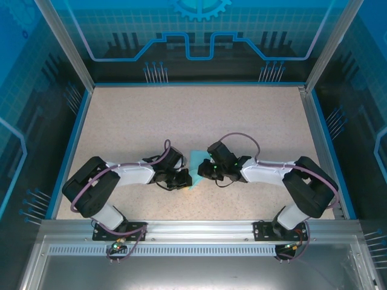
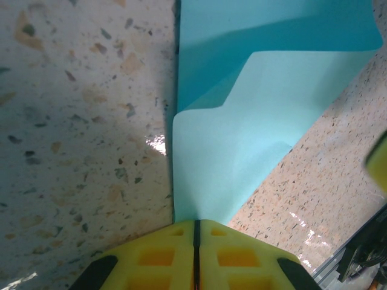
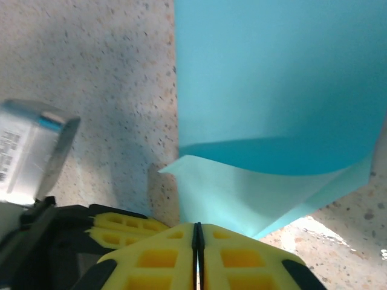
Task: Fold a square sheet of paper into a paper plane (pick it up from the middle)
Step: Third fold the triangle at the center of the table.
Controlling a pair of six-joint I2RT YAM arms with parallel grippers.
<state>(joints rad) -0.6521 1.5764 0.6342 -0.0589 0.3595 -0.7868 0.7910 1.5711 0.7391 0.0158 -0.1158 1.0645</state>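
No word or number can be read anywhere. In the right wrist view, a white printed label (image 3: pixel 11 154) stands on a silver-grey box-shaped part (image 3: pixel 57 151) at the left edge. It carries rows of small dark print, tilted and too blurred to make out. In the top external view, a translucent blue back panel (image 1: pixel 199 36) rises beyond the far edge of the speckled beige desk (image 1: pixel 193 121). It bears a light-blue gear-wheel emblem (image 1: pixel 201 7), cut off by the top of the picture. Below the emblem are a fine pale grid and a bright blue angular outline (image 1: pixel 199 58).
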